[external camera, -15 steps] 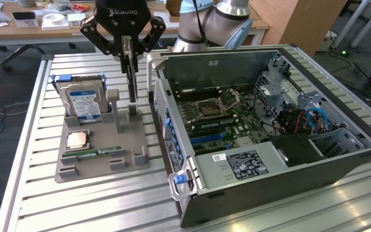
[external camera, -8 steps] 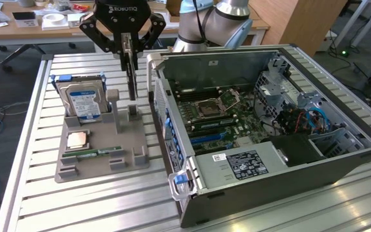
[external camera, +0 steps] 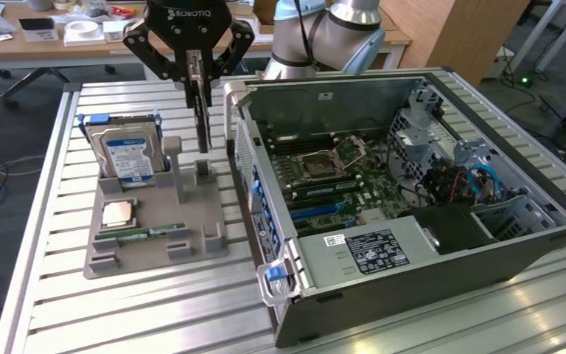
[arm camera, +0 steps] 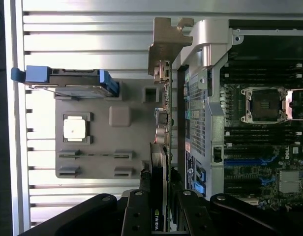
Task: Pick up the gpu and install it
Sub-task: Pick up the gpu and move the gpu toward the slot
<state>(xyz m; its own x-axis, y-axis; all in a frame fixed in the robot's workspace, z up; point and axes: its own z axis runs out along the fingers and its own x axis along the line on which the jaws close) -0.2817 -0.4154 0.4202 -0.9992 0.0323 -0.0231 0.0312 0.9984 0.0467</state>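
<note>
So the tool was clenched on the gpu, pinching it by its top edge, and the card hung upright and edge-on just outside the computer case, right beside the case's side wall and not yet in over the motherboard. It sat over the grey holder that stood on the bench next to the case; I couldn't tell whether its lower edge was fully clear of the holder's slot. Handling-wise I'd guess it was light and stiff, but thin and fragile. It's a circuit board partly covered by a black shroud, so squeeze the flat faces near the edge like the fingers did, and keep off the connector edge and the metal bracket at the end, which looked bendy. A grip that far up probably lets the card swing a bit, too. For writing, "ROBOTIQ" was printed across the tool's body, and an NVIDIA logo sat on the card right between the fingers. The hard drive in the holder beside the case had a blue label, but its text was too small to read, same with the white sticker inside the case.
</note>
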